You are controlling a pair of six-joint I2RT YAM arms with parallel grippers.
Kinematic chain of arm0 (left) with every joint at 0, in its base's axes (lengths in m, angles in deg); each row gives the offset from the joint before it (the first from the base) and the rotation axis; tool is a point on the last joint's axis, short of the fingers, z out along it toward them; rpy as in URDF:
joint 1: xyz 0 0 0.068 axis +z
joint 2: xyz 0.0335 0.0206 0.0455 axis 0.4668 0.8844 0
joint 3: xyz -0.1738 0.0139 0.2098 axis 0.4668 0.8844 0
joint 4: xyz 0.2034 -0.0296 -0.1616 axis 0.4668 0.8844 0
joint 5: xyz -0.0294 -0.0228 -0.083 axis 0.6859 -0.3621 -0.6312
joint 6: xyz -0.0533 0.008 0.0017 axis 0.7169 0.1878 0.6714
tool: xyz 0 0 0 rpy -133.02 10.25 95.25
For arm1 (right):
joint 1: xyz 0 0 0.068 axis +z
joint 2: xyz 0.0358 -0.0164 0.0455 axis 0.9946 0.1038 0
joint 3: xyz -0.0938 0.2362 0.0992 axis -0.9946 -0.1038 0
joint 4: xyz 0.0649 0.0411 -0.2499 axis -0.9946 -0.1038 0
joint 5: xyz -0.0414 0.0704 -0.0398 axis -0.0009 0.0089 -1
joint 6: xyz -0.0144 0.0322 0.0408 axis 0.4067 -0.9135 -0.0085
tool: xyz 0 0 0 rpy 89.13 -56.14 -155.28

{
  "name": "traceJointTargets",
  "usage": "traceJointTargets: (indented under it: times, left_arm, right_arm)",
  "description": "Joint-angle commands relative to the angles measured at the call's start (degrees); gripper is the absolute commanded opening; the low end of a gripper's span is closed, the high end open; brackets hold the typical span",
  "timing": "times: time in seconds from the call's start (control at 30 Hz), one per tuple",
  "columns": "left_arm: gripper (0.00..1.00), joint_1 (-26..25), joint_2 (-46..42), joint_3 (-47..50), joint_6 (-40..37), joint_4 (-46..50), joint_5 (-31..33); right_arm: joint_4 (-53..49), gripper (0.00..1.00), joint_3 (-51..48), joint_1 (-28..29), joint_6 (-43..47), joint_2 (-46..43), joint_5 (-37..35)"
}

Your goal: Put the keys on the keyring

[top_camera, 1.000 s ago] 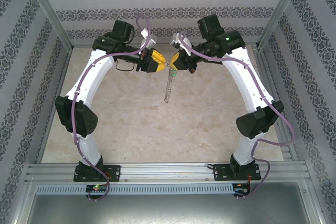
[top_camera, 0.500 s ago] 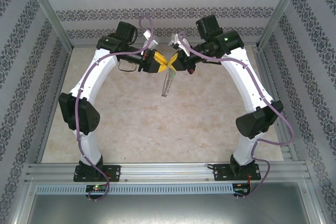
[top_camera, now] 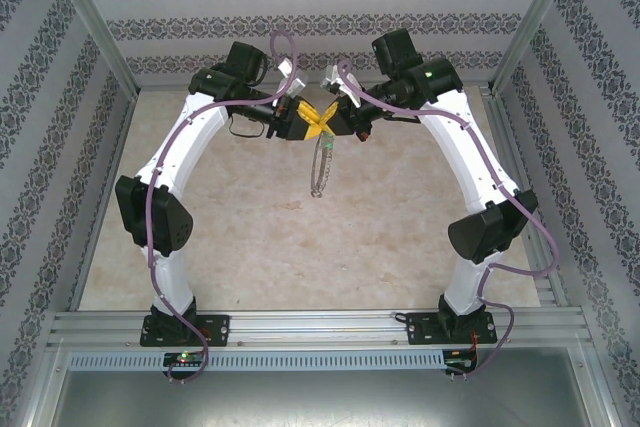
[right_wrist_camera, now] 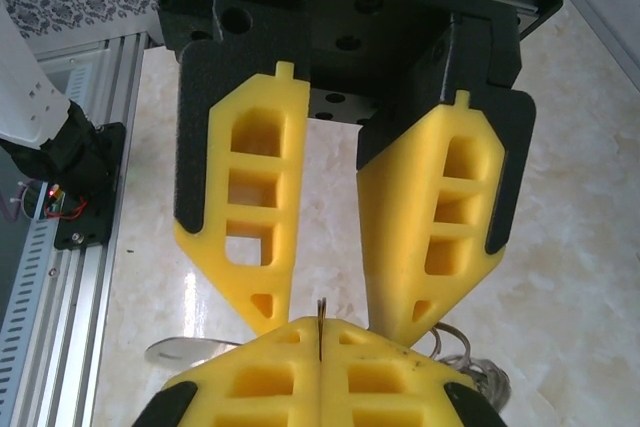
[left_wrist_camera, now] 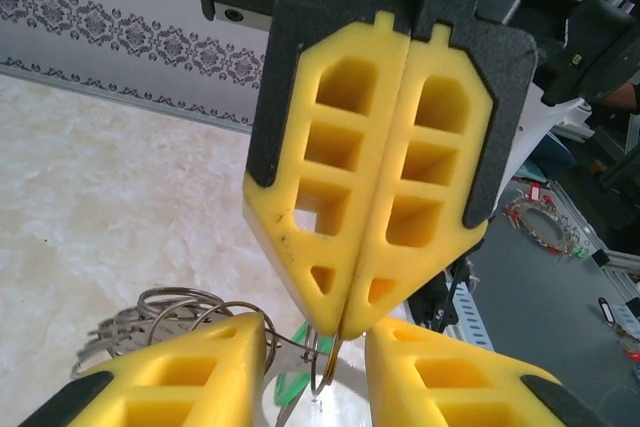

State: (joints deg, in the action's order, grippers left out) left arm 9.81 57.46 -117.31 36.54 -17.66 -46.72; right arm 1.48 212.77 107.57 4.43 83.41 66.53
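Pale stone-look bench, patterned walls | left pincer has moved in, fingers spread but narrowing, astride right pincer tips | right pressed together on keyring wire, loop dangling below | keys just beneath the tips | handover likely imminent

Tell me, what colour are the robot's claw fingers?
The fingers are bright yellow with black backs; clearest in the right wrist view.

Top external is looking down from above and behind me, covering the whole table. Left wrist cam is sitting close over its own fingers, facing my right gripper head-on; right wrist cam is facing my left gripper likewise. All three are sharing that meeting spot
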Motion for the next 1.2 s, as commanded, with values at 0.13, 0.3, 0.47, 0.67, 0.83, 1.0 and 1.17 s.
traceJointTargets:
  times: [0.13, 0.3, 0.47, 0.67, 0.83, 1.0, 1.17]
  left_arm:
    - [0.19, -1.0, 1.0, -1.8, -3.0, 3.0, -2.6]
    - [0.04, -1.0, 0.8, -1.8, -4.0, 4.0, -2.7]
    - [0.0, -1.0, 0.7, -1.6, -4.4, 3.8, -3.2]
    - [0.0, -0.9, 0.1, -0.8, -3.4, 1.4, -3.0]
    - [0.0, -0.9, 0.0, -0.5, -2.3, -0.5, -3.2]
    - [0.0, -0.9, -0.1, -0.5, -1.5, -1.4, -3.2]
    - [0.0, -0.8, -0.3, -0.7, -0.3, -2.4, -3.7]
  right_arm:
    - [1.7, 0.0, 1.3, 0.6, 0.3, 0.2, 2.0]
    - [2.8, 0.0, 0.6, 0.5, -0.3, 0.0, 1.9]
    - [3.7, 0.0, 0.2, 0.4, -0.9, -0.3, 2.1]
    - [7.6, 0.25, -1.4, -0.5, -4.4, -2.1, 2.3]
    - [14.5, 0.34, -8.4, -4.4, -10.7, -7.9, 9.1]
    - [35.2, 0.39, -27.5, -7.0, -22.9, -18.0, 10.5]
    - [48.0, 0.45, -40.0, -8.3, -31.4, -23.4, 11.9]
